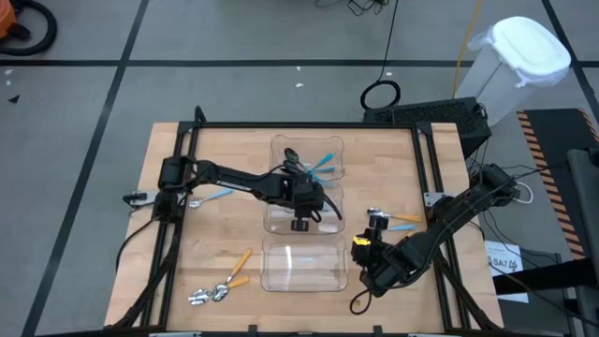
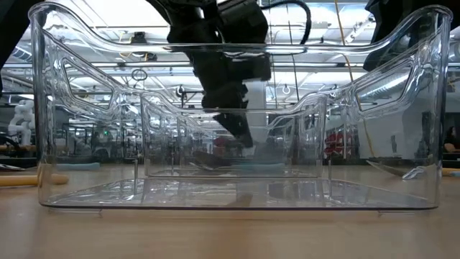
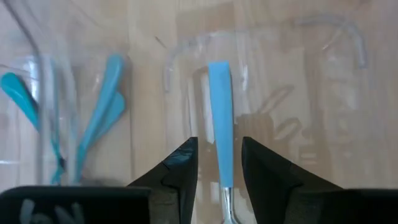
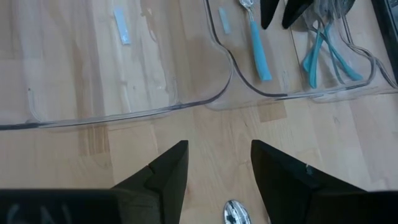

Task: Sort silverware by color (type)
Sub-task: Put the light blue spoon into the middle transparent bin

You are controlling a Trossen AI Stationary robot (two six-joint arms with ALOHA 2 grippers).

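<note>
between the parted left fingers (image 3: 180, 171) lies a blue-handled spoon (image 3: 220, 140), released over the middle bin (image 1: 329, 212)

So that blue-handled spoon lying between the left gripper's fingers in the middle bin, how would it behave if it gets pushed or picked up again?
The blue-handled spoon looks stiff: its handle lies straight. It is probably light, being slim with a plastic handle. On the smooth floor of the clear bin it would likely slide rather than roll when nudged. The left gripper has its fingers apart on either side of the handle; that narrow handle might twist in a regrasp.
</note>
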